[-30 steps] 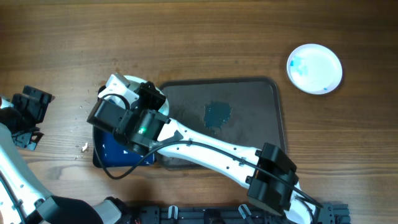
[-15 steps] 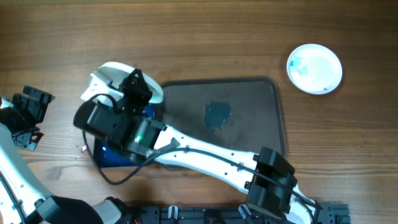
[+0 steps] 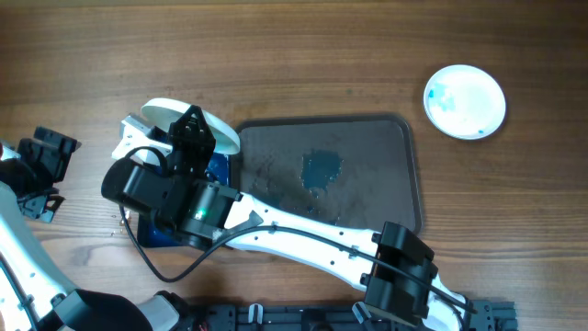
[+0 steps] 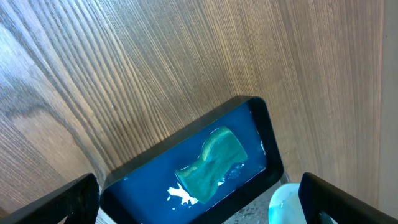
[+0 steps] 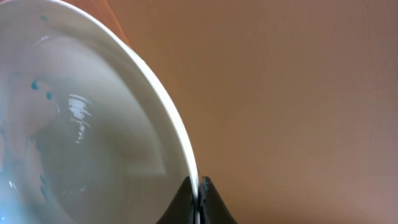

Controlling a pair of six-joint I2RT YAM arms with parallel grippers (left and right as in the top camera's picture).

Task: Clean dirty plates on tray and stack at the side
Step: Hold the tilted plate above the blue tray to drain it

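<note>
White plate (image 3: 167, 116) is hanging by its rim in your right gripper (image 5: 199, 198), whose jaws are pinching shut on the edge alone. It is tilting by the twelve o'clock end of the small blue tray (image 3: 219, 169), at nine o'clock of the dark tray (image 3: 367, 147), with blue flecks and wet streaks showing inside it. Your left gripper (image 3: 41, 175) is waiting wide open and empty at the nine o'clock edge of the table (image 3: 303, 55). You are risking a slip here: so thin and wet a pinch is likely letting the plate swivel or drop onto the tray wall or the green sponge (image 4: 214, 160). Swinging fast toward the other plate (image 3: 464, 101), at two o'clock, would likely fling drips across the table.
</note>
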